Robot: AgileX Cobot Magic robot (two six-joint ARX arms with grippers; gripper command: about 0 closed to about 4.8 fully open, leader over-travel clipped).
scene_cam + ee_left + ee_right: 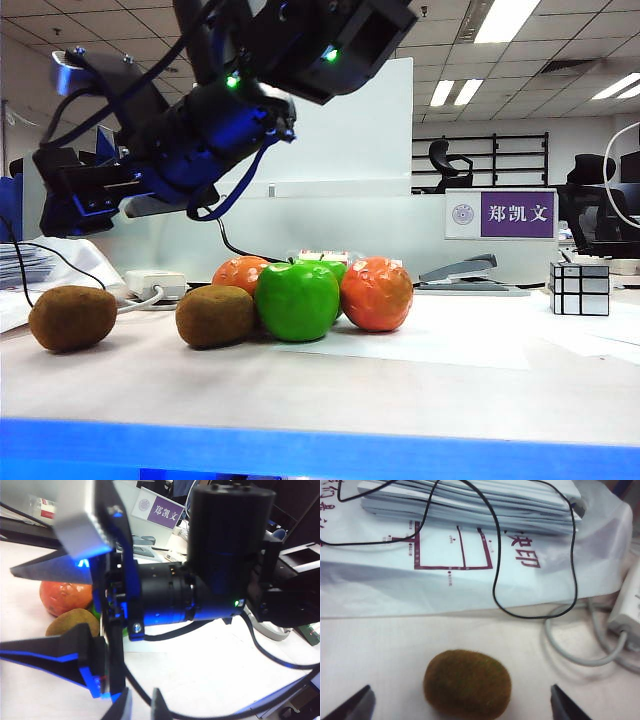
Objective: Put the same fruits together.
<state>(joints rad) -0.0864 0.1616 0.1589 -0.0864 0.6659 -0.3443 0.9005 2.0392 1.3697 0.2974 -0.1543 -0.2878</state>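
Two brown kiwis lie on the table, one alone at the left (72, 318) and one (215, 316) against a green apple (297, 300). A second apple (325, 265) peeks out behind, beside two oranges (377, 293) (240, 272). My right gripper (70, 215) reaches across and hangs open above the left kiwi (467, 684). In its wrist view the gripper (461, 702) has wide gaps either side of the fruit. My left gripper (141, 711) stays back with its tips nearly together, holding nothing. It looks at the right arm's fingers (55, 657), an orange (65, 596) and a kiwi (72, 622).
A silver mirror cube (580, 288) stands at the right, with a stapler (470, 272) and name sign (500, 214) behind. A white adapter (155, 283) with cables lies behind the kiwis. A plastic bag (470, 575) and paper stack (470, 505) lie beyond the left kiwi.
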